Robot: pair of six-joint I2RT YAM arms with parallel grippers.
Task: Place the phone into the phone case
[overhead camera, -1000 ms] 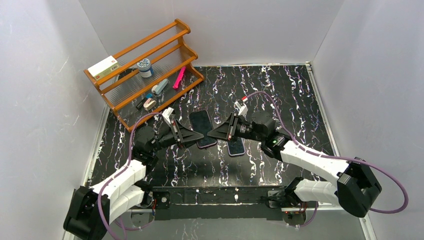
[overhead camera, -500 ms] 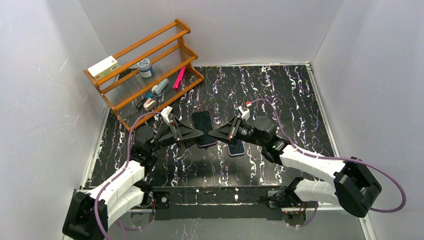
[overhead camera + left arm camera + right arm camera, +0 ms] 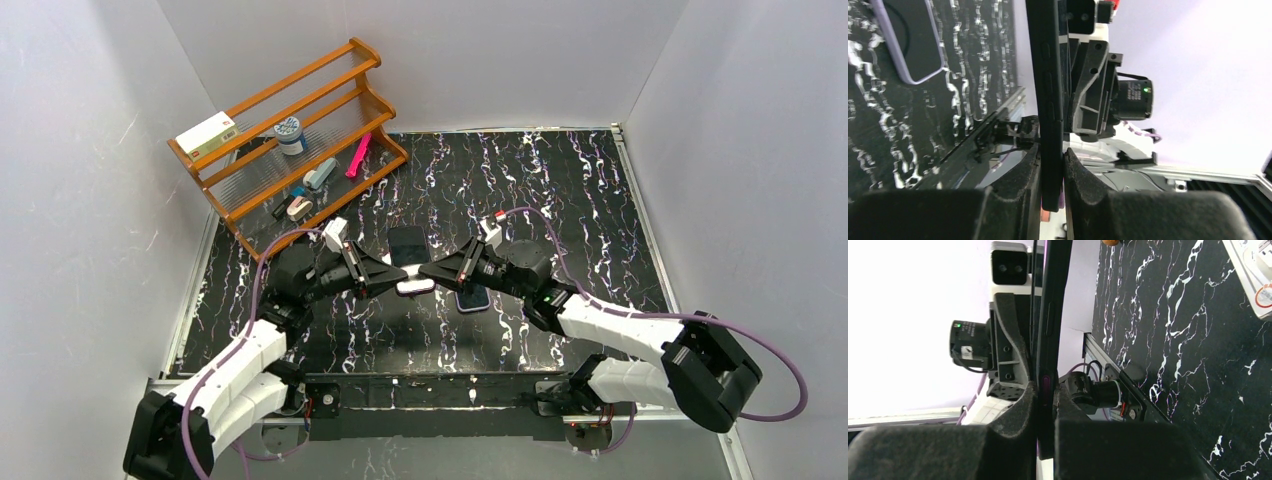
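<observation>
The black phone [image 3: 408, 252] is held flat well above the marbled table, between both grippers. My left gripper [image 3: 397, 281] is shut on its left side; in the left wrist view the phone [image 3: 1050, 100] stands edge-on between the pads of the gripper [image 3: 1051, 157]. My right gripper [image 3: 430, 272] is shut on the phone's other side, and the phone also shows edge-on in the right wrist view [image 3: 1050, 330] inside the gripper [image 3: 1046, 392]. The lavender phone case [image 3: 472, 298] lies flat, open side up, just right of the phone and partly under the right gripper; it also shows in the left wrist view [image 3: 910, 40].
A wooden rack [image 3: 345, 58] stands at the back left with a white box [image 3: 207, 134], a jar [image 3: 290, 133], a stapler [image 3: 320, 175] and a pink item [image 3: 358, 155]. White walls enclose the table. A metal rail [image 3: 440, 388] runs along the near edge.
Both grippers have hardly moved and still hold the phone. The phone, already off the table before, is still held roughly flat between them.
</observation>
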